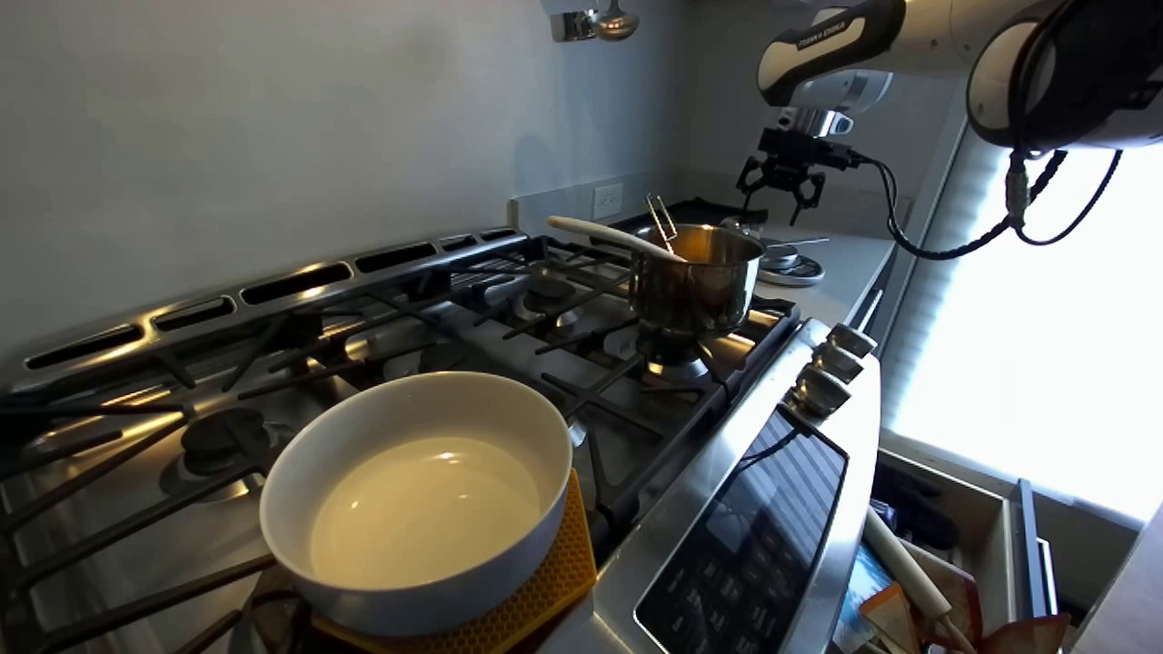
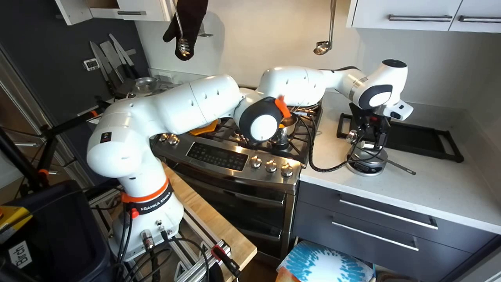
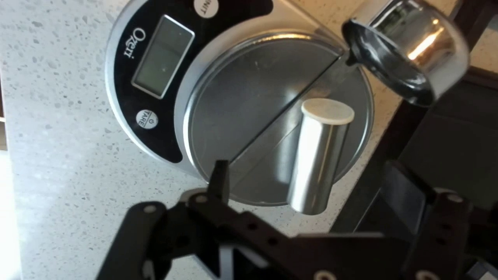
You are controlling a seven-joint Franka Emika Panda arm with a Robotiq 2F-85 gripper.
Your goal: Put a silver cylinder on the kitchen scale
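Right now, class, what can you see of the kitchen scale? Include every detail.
The kitchen scale sits flat on the pale speckled counter. It is rounded and silver-grey, carrying a round, metal-looking plate and a curved black panel marked Ozeri, with a pale TARE button, another round button cut by the wrist view's edge, and a grey display showing no readable digits. A metal handle passes across the plate, and the silver cylinder appears to lie on its side there; exact contact is unclear.

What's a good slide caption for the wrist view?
Open gripper above a white-capped silver cylinder at the kitchen scale.
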